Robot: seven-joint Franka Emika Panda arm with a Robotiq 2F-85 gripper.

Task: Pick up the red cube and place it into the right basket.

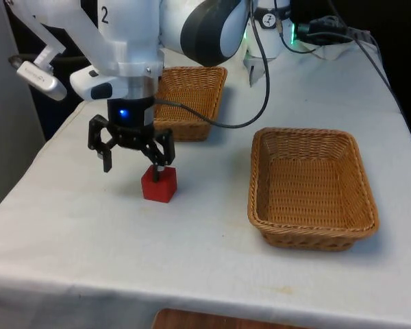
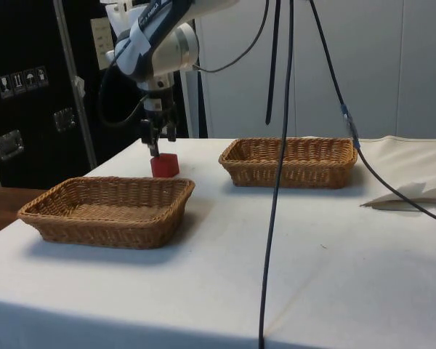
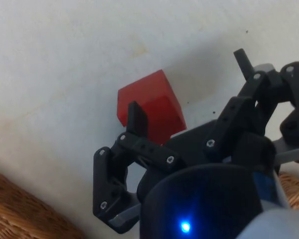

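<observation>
Here the hand point(image 1: 131, 162) hovers spread wide, holding nothing, offset left of the red cube point(image 1: 159, 184) at frame centre-left. Cube sits on the bench point(image 1: 192, 260); right basket point(image 1: 312, 188) waits empty.

White arm point(image 1: 130, 41), black screw-studded gripper point(image 1: 131, 159), dark cable point(image 1: 260, 75).
</observation>
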